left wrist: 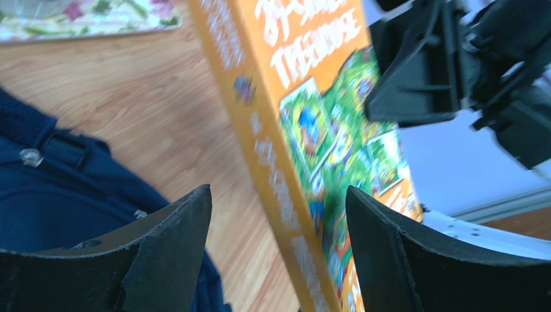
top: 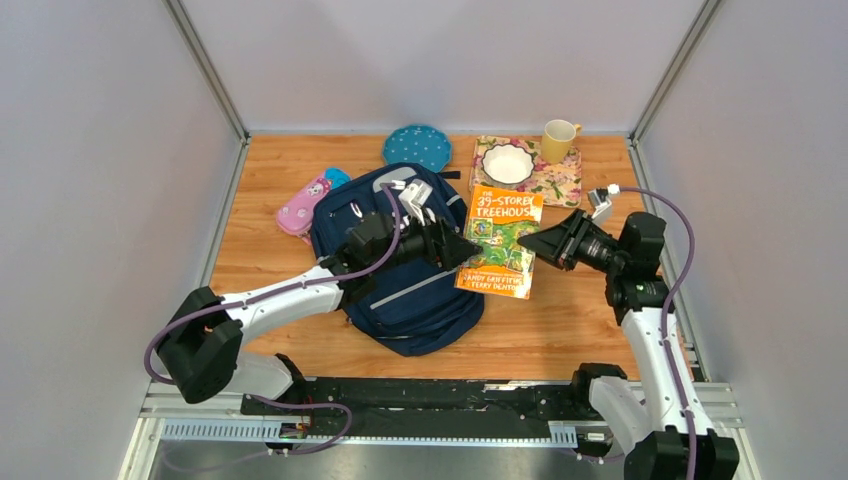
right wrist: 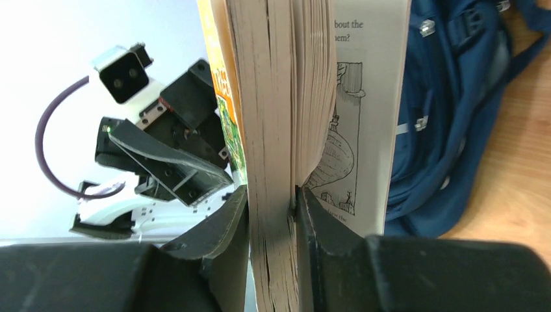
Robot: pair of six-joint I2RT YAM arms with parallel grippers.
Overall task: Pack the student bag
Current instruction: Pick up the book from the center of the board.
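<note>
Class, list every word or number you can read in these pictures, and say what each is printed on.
"39-STOREY TREEHOUSE": book cover.
"ANDY GRIFFITHS", "TERRY DENTON": foot of the cover, small.
"bout the", "hem?": cut-off words on an inside page.
Spine lettering: blurred, unreadable.
Bag: nothing readable.

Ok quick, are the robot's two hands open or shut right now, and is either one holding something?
Left gripper: open, gripping nothing.
Right gripper: shut on the 39-Storey Treehouse book.
</note>
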